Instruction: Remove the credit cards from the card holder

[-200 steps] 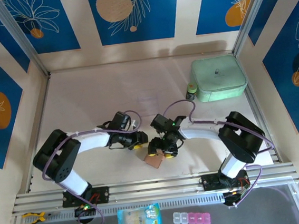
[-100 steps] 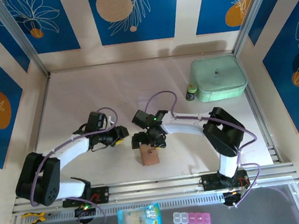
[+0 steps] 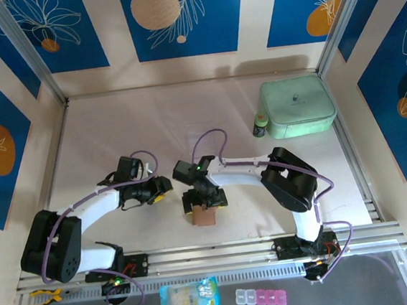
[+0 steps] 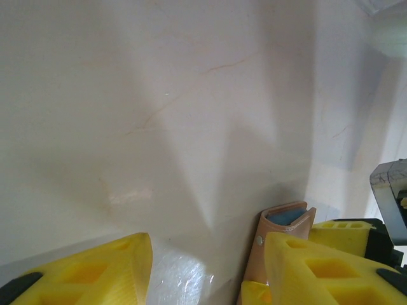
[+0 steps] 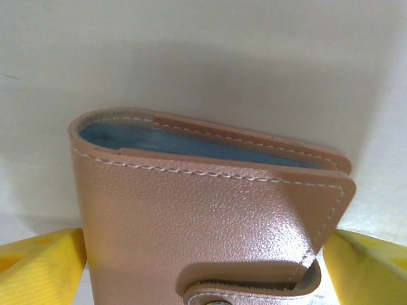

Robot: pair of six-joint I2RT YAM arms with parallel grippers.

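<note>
We take this for a robot lab cell: a pale tabletop (image 3: 115,132) walled by blue leaf-print panels (image 3: 214,40) (aluminium rails (image 3: 213,252) along the near edge).

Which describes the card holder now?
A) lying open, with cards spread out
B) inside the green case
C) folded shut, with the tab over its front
C: in the right wrist view the card holder is folded, and its tab wraps onto the front face.
</note>
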